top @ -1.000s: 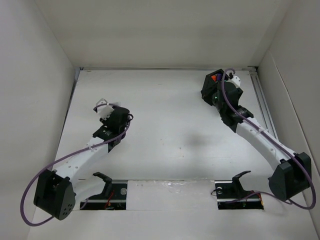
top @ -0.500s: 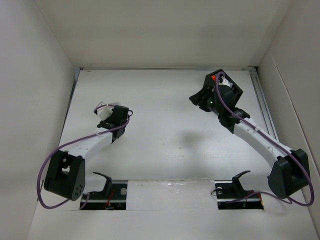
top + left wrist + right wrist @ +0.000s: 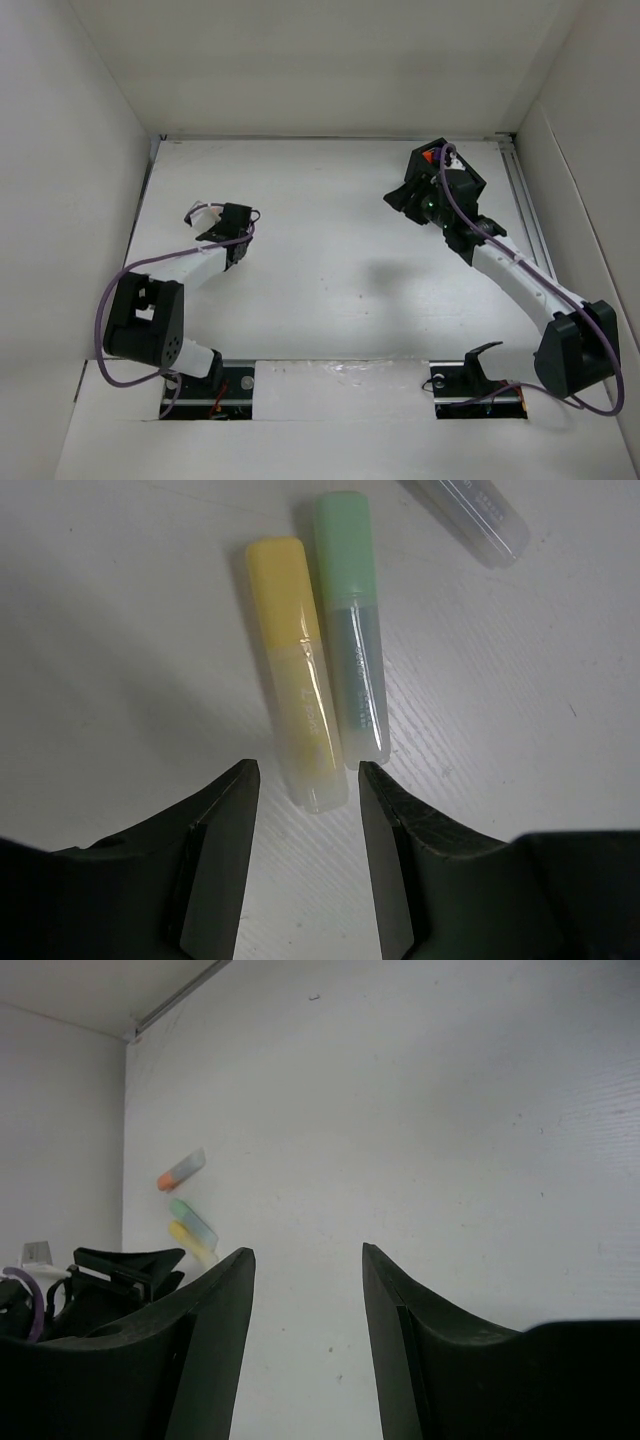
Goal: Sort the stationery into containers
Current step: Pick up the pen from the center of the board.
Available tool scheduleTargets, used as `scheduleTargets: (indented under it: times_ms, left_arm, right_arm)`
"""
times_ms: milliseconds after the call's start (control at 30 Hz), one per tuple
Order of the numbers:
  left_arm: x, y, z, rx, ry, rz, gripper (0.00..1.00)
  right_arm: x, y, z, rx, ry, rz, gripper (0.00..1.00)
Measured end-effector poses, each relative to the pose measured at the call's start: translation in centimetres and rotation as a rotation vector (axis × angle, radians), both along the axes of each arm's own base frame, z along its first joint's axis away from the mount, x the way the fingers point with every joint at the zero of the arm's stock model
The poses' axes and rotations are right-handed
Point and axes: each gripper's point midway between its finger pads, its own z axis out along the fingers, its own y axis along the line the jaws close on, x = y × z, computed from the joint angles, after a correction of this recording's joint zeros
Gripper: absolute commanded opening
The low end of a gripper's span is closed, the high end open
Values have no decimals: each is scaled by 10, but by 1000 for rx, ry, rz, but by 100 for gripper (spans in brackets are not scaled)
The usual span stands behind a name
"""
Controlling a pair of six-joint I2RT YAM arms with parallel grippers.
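Observation:
In the left wrist view a yellow highlighter (image 3: 296,680) and a green highlighter (image 3: 350,630) lie side by side on the white table. A pale marker (image 3: 480,515) lies at the top right. My left gripper (image 3: 305,775) is open, low over the table, with the yellow highlighter's near end just between its fingertips. The right wrist view shows the same yellow highlighter (image 3: 190,1239) and green highlighter (image 3: 193,1218), plus an orange-capped marker (image 3: 180,1170) far to the left. My right gripper (image 3: 305,1255) is open and empty. The black container (image 3: 462,178) sits at the back right, partly behind the right wrist, with something orange (image 3: 428,155) inside.
White walls enclose the table on the left, back and right. A metal rail (image 3: 525,200) runs along the right edge. The left gripper (image 3: 235,215) is at mid-left and the right gripper (image 3: 400,197) just left of the container.
The right gripper has opened and swung a little left, away from the container. The left arm has moved down, bringing its gripper over the highlighters.

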Motion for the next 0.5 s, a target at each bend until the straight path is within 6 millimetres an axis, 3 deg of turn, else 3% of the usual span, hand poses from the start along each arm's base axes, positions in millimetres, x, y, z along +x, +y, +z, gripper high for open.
scheduleTargets:
  times_ms: [233,500]
  left_arm:
    - [7,-2,-16,9,36,-15,41]
    - [15,-3,-25,-3,51,-21,31]
  right_arm:
    - [-3,4,1,17,4,32,53]
    - [-3,4,2,22,4,38,54]
